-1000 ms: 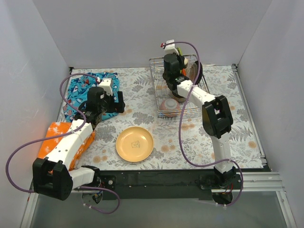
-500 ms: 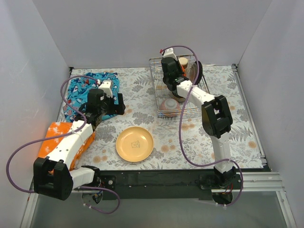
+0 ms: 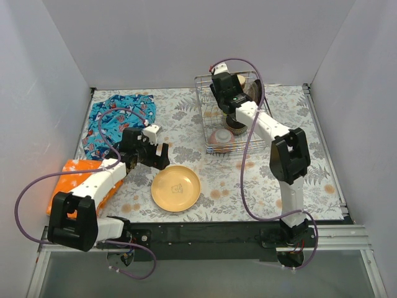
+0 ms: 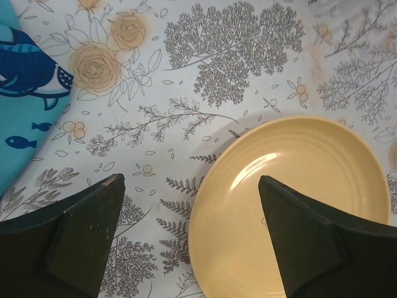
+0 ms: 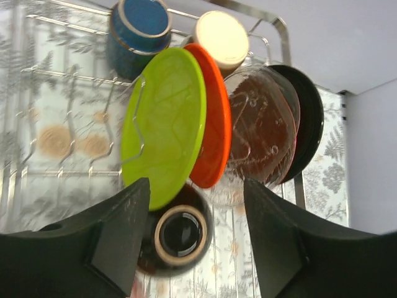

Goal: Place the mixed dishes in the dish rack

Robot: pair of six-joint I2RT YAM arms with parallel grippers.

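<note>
Floral table [image 3: 310, 161], tan-yellow plate [image 4: 298, 205] rim between spread jaws of left gripper [image 4: 191, 181]

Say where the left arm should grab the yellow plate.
Probably the rim. The yellow plate lies flat on the table, so only its raised lip offers purchase. Come down from above at the edge nearest the open left gripper, one finger inside, one outside.

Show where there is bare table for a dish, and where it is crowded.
Bare table lies between the blue cloth and the dish rack, and right of the tan-yellow plate. Crowded: standing plates pack the rack's far end by the right tool.
</note>
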